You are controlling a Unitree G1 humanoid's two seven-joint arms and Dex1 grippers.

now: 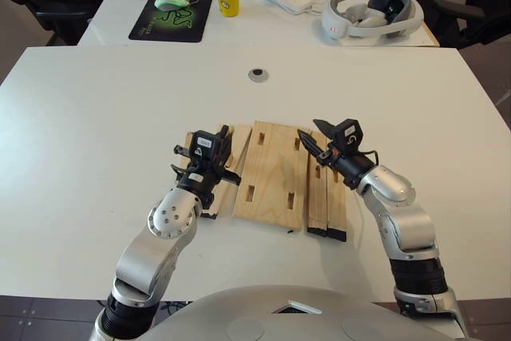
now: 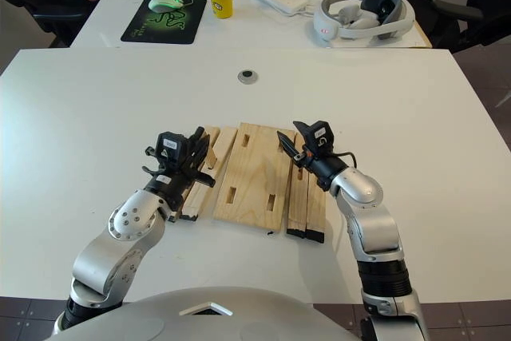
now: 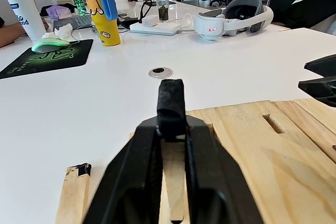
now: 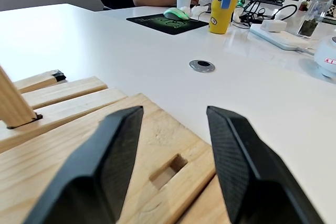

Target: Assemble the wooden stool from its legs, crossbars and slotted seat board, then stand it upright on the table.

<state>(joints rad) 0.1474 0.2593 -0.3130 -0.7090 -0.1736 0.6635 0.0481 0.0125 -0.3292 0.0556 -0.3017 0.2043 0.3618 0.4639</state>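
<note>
Spanning most of frame: white table (image 1: 96,117). Seat board (image 1: 271,173) flat at centre, slots up. Two legs (image 1: 327,212) lie flat against board's right edge. More sticks (image 2: 211,140) lie left of board, beside left gripper (image 1: 211,152). Left gripper sits left of centre — clenched on slat (image 3: 174,182), which tilts up off table. Right gripper (image 4: 174,109) is over board's upper right corner — released, fingers well apart.
</note>
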